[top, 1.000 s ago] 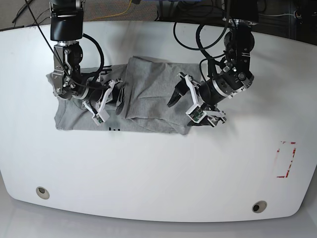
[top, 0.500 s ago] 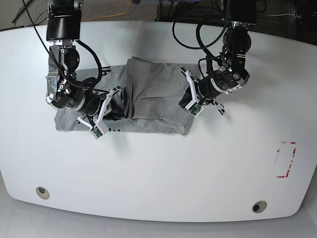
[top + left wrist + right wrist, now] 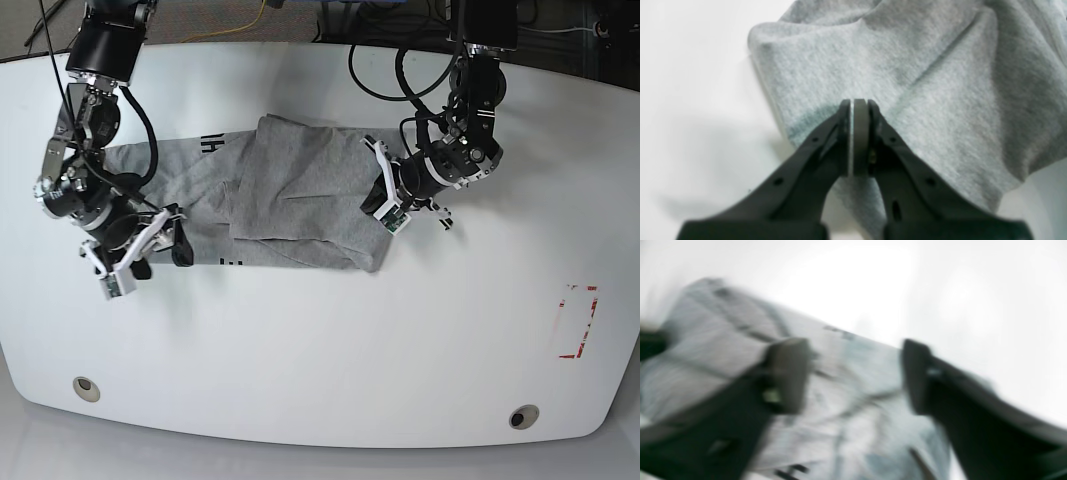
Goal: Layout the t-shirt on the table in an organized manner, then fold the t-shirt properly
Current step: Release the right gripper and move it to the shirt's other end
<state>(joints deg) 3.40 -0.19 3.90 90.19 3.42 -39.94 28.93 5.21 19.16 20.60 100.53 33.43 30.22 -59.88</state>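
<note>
The shirt [image 3: 280, 205] lies across the far middle of the table [image 3: 320, 340], its long axis running side to side in my base view, roughly between my two arms. It is bunched: a thick folded slab sits toward the base view's right, and a thinner layer with black lettering trails off toward the left. The cloth is soft heather-grey knit, matte and fuzzy, creased in broad ridges in the left wrist view [image 3: 907, 66]. The table is glossy white and slick, so I judge that the fabric slides easily when pulled.

My left gripper [image 3: 385, 205] is at the shirt's right-hand edge in the base view. Its black fingers are pressed together, with only a thin empty gap between the pads [image 3: 860, 133]. I judge it is holding nothing there.

My right gripper [image 3: 150, 245] is at the opposite end, just off the shirt's lower left corner in the base view. Its fingers [image 3: 786, 373] are spread wide with nothing between them, and grey cloth shows beyond the gap, though that view is badly blurred.

The layout is unfinished. The next move turns on the right gripper taking that near corner and the left one the hem, so both arms can draw the shirt out along its long axis.
</note>
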